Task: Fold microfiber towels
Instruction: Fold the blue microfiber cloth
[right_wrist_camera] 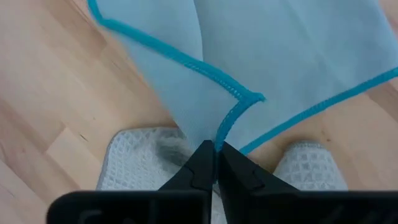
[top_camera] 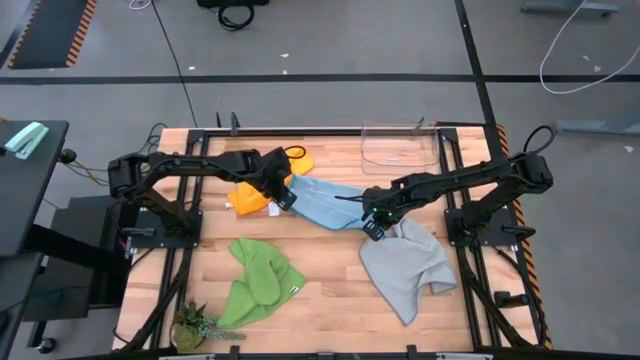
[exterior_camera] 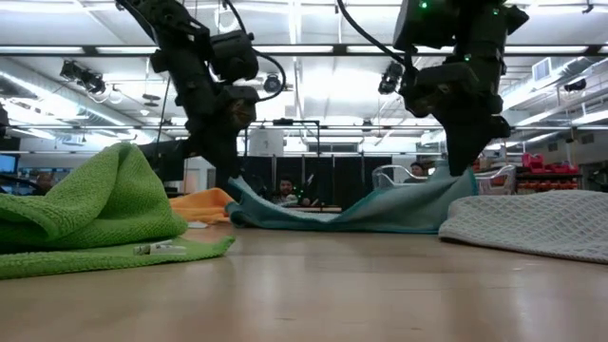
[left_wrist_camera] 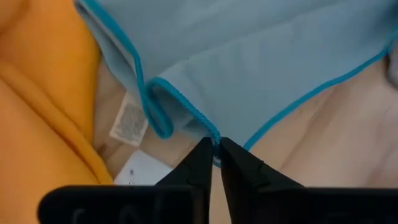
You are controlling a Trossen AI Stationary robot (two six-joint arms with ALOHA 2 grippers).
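The light blue towel (top_camera: 325, 203) lies mid-table, stretched between my two grippers, each shut on one of its ends. My left gripper (top_camera: 287, 201) is at its left end, beside the crumpled yellow-orange towel (top_camera: 252, 192). My right gripper (top_camera: 372, 229) is at its right end, over the edge of the light grey towel (top_camera: 405, 265). The bright green towel (top_camera: 262, 280) lies bunched at the near left. In the low view the blue towel (exterior_camera: 380, 209) sags between both raised ends, and its middle rests on the table. My left gripper pinches the blue towel's hemmed edge at a folded corner (left_wrist_camera: 213, 135) between its two fingertips. The fingers slant down from the table's left. That end is raised a little, and the cloth runs slack away from it. My right gripper pinches the blue towel's hemmed edge just below a corner (right_wrist_camera: 224, 137) between its two fingertips, pointing steeply down from above. That end is held just above the grey towel (right_wrist_camera: 137, 155), and the cloth slopes down from it toward the table.
A clear plastic container (top_camera: 398, 148) stands at the far right of the table. A small potted plant (top_camera: 195, 325) sits at the near left corner. A white label (left_wrist_camera: 127, 121) of the yellow-orange towel lies beside the left fingers. Bare wood shows near the front middle.
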